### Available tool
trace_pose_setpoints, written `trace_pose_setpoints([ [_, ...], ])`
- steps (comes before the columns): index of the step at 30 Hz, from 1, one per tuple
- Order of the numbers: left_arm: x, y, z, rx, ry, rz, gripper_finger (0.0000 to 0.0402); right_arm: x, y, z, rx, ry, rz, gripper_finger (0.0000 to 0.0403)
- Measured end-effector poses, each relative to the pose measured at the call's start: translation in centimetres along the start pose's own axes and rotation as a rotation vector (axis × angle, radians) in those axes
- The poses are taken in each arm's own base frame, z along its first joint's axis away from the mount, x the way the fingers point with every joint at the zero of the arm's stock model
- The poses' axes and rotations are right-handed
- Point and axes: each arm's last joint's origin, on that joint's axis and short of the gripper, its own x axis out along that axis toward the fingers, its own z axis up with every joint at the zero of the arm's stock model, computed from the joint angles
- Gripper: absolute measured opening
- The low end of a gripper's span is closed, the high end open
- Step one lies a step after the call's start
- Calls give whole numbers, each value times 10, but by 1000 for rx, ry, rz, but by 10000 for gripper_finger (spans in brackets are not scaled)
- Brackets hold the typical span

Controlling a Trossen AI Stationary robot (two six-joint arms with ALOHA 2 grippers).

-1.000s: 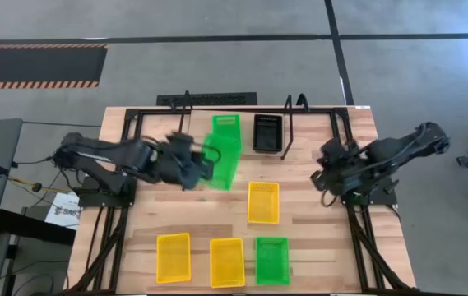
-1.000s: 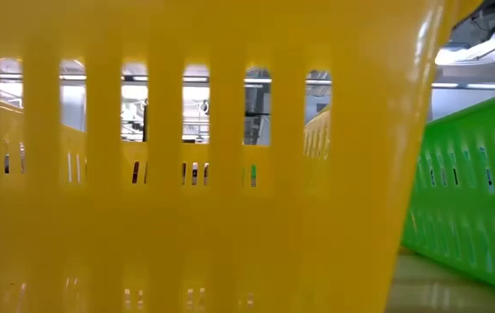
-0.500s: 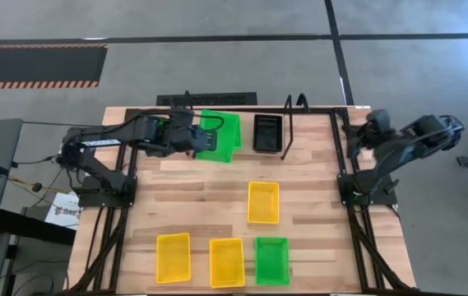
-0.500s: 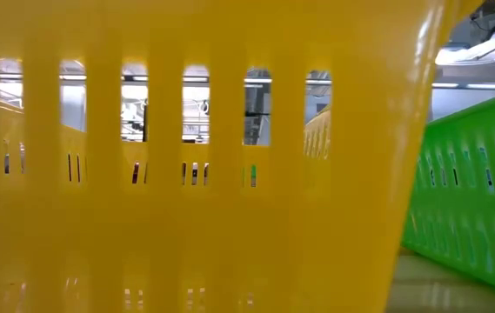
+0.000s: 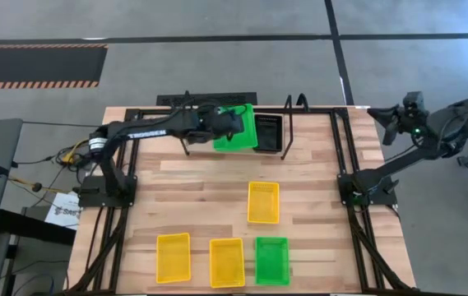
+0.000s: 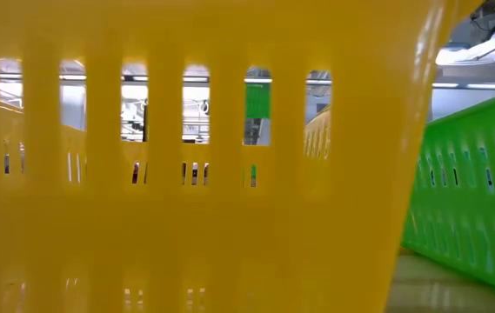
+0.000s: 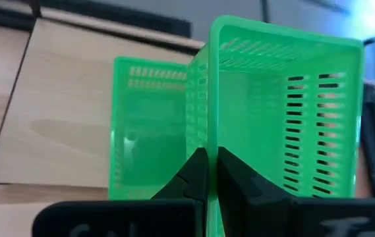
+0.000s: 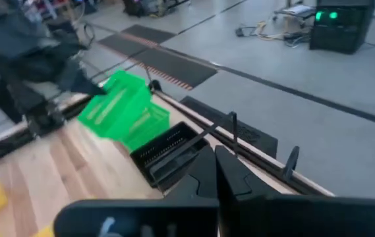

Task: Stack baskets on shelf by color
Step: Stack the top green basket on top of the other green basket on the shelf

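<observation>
My left gripper (image 5: 220,123) is shut on a green basket (image 5: 238,127) at the table's far edge. It holds the basket over a second green basket (image 7: 146,131) that sits on the black shelf (image 5: 186,103). A black basket (image 5: 267,133) sits on the shelf just to the right. My right gripper (image 8: 215,168) is shut and empty, raised off the table's right side (image 5: 390,115). Three yellow baskets (image 5: 263,202) (image 5: 173,257) (image 5: 227,262) and one green basket (image 5: 272,260) lie flat on the table. My left gripper pinches one side wall of the green basket at its rim (image 7: 211,131), one finger inside the basket and one outside. The fingers reach in from the table's left. The basket is lifted clear and tilted, above the green basket on the shelf.
In the low view a yellow basket's wall (image 6: 186,217) fills most of the picture, with the near green basket (image 6: 473,200) beside it. The shelf's upright tubes (image 5: 288,123) stand right of the black basket. The middle of the wooden table (image 5: 192,189) holds a yellow basket.
My left gripper has carried the green basket a short way further toward the far edge and rightward, over the shelf's green basket, and the basket has turned on the way. My right arm has pulled back to the right and up, off the table.
</observation>
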Motion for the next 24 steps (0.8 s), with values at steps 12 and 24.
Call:
trace_pose_setpoints([
  [12,35,16,33,44,80,114,0,-1,2,-1,-42,54,44,1],
  [24,40,27,36,66,152,185,0,-1,3,2,-14,-6,1,1],
])
